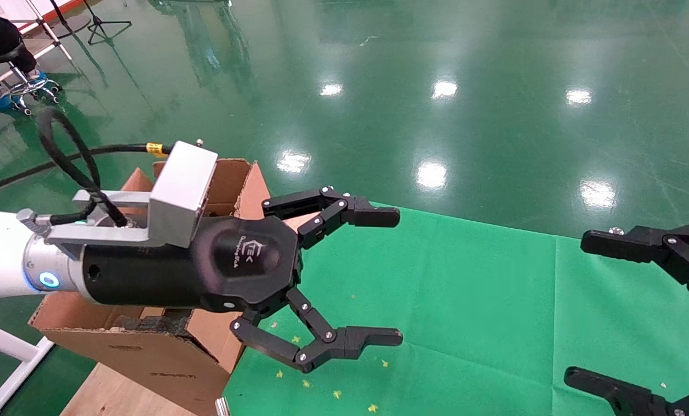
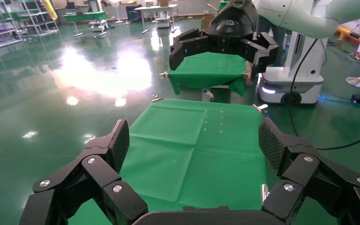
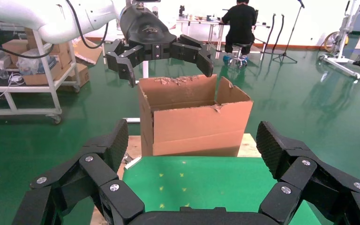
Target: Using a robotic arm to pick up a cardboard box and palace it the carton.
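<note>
Left tool: fingers spread wide, nothing held between them and nothing touched. The same is seen in the left wrist view, where the two ribbed pads stand far apart over bare green cloth.

The left arm is stretched out nearly level from the left edge of the table, white tube first, then the silver wrist with a lit blue ring, then the black body and a silver camera block on top. The tool is held above the left edge of the table, its body over the carton and its fingertips out past the carton's wall, over the cloth.

The carton stands just off the left edge of the table, touching or nearly touching it, open at the top, with ragged torn flap edges. In the right wrist view the carton is seen upright with the left tool hanging just above its rim, apart from it.

The small cardboard box cannot be seen in any view; the carton's inside is mostly hidden.

Right tool: wide open, empty, held over the right edge of the table.
</note>
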Controlling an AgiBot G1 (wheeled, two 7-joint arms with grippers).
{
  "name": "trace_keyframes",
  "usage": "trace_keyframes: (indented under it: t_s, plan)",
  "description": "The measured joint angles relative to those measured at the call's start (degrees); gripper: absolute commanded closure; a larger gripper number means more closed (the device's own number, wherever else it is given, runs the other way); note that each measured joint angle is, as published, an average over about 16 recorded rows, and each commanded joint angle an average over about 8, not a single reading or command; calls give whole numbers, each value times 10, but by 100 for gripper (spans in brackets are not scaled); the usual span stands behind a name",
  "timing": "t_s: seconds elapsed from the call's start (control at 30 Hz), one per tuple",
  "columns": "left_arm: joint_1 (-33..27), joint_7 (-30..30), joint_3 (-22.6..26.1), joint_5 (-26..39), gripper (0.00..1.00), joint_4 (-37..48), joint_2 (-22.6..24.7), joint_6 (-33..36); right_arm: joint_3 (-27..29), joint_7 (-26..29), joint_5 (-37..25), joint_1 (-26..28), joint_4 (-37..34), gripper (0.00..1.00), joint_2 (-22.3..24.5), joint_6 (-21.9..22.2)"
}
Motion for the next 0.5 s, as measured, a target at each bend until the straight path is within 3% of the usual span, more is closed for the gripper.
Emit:
trace_keyframes:
  t_s: [0.5]
  plan:
    - [0, 0, 0, 0, 0, 0, 0, 0, 0, 0, 0, 0, 0, 0, 0, 0]
